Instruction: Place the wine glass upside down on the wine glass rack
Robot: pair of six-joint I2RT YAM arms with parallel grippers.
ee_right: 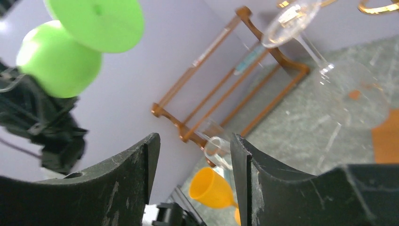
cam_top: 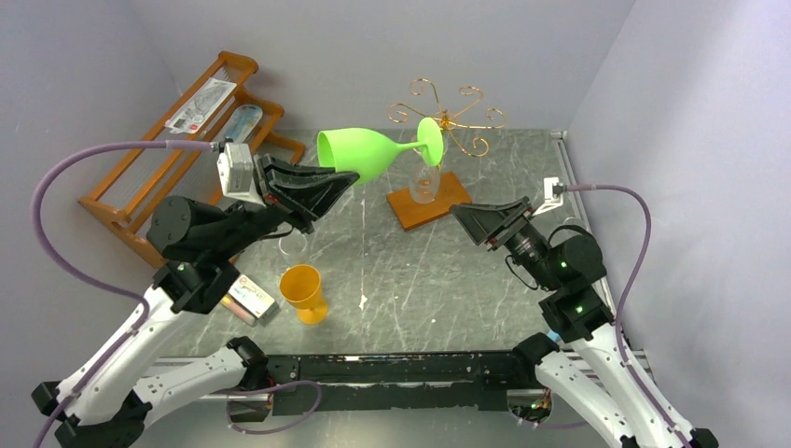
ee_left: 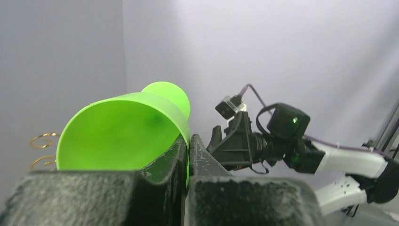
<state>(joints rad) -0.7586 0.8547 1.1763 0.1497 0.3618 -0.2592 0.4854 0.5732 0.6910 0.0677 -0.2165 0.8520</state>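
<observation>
The green plastic wine glass [cam_top: 359, 154] hangs on its side in the air, its round foot [cam_top: 430, 142] pointing at the wine glass rack. My left gripper [cam_top: 347, 179] is shut on the bowl's rim, one finger inside the bowl [ee_left: 122, 132] and one outside. The rack's gold wire curls [cam_top: 448, 117] rise from a brown wooden base [cam_top: 452, 198] at the back, just behind the foot. A clear glass [cam_top: 424, 182] hangs upside down on it. My right gripper [cam_top: 490, 217] stands open and empty to the right of the base, aimed toward the green glass [ee_right: 59, 59].
An orange plastic glass [cam_top: 303, 292] stands near the front left, with a small box [cam_top: 250, 299] beside it. A clear glass [cam_top: 294, 245] sits under the left arm. The large wooden slatted shelf [cam_top: 187, 149] lines the left wall.
</observation>
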